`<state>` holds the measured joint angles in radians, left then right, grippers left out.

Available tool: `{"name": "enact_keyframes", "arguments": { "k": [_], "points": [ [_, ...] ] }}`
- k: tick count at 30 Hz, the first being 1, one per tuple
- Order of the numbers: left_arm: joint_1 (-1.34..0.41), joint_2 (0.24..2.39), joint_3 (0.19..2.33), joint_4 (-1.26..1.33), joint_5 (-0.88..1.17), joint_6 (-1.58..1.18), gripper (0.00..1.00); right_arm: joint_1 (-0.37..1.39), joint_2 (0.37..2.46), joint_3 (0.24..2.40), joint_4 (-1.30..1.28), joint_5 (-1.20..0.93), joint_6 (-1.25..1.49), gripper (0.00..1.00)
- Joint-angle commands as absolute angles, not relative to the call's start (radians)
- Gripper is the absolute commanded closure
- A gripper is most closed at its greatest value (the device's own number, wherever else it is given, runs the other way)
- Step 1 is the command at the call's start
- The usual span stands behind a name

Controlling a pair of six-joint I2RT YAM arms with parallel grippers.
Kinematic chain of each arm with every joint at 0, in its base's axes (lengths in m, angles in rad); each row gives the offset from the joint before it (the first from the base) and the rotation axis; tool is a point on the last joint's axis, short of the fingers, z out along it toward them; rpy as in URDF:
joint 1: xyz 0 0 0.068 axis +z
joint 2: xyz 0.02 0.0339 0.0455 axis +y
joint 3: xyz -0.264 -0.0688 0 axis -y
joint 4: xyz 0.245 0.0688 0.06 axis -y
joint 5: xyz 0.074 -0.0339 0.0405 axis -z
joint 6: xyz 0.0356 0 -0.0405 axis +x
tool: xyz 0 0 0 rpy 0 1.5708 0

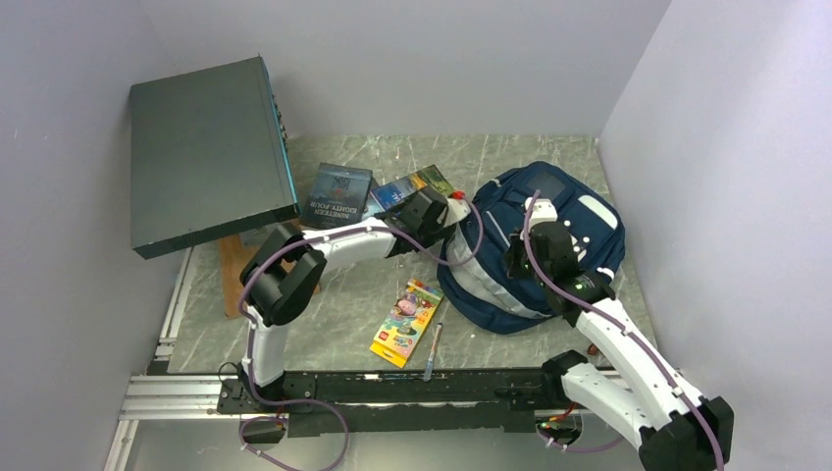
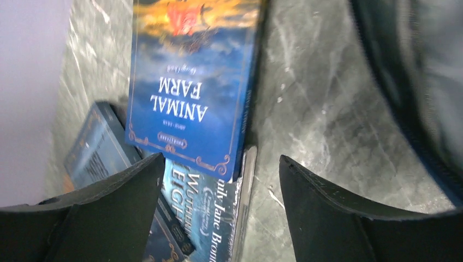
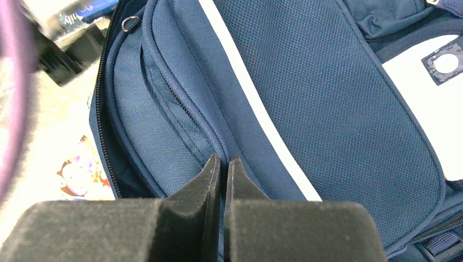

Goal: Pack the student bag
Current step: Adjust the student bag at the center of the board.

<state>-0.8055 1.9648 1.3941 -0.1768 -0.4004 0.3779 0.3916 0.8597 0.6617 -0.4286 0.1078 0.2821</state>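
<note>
Worktop (image 1: pixel 343 304): grey marble.
Left jaws: wide, book (image 2: pixel 191 82) just ahead, lengthwise between them.
Right jaws: closed against bag (image 3: pixel 327 109).

Top view: high, behind arm bases, looking down and forward over whole bench (image 1: pixel 338 324); backpack (image 1: pixel 564 196) right of centre.
Left wrist view: close, low over bench, facing books (image 2: pixel 191 93) left of backpack, backpack edge at frame right.
Right wrist view: very close above backpack front, looking along fabric.
All three share backpack; top and left wrist share books.
</note>
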Motion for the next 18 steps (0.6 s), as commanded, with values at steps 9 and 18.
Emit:
{"name": "enact_keyframes", "arguments": {
  "k": [9, 18],
  "points": [
    [-0.841, 2.128, 1.427, 0.002, -0.472, 0.733, 0.22, 0.383, 0.712, 0.616, -0.377, 0.111, 0.444, 1.00],
    [-0.849, 2.293, 1.595, -0.071, -0.652, 0.768, 0.29, 0.383, 0.699, 0.612, -0.380, 0.087, 0.455, 1.00]
  ]
}}
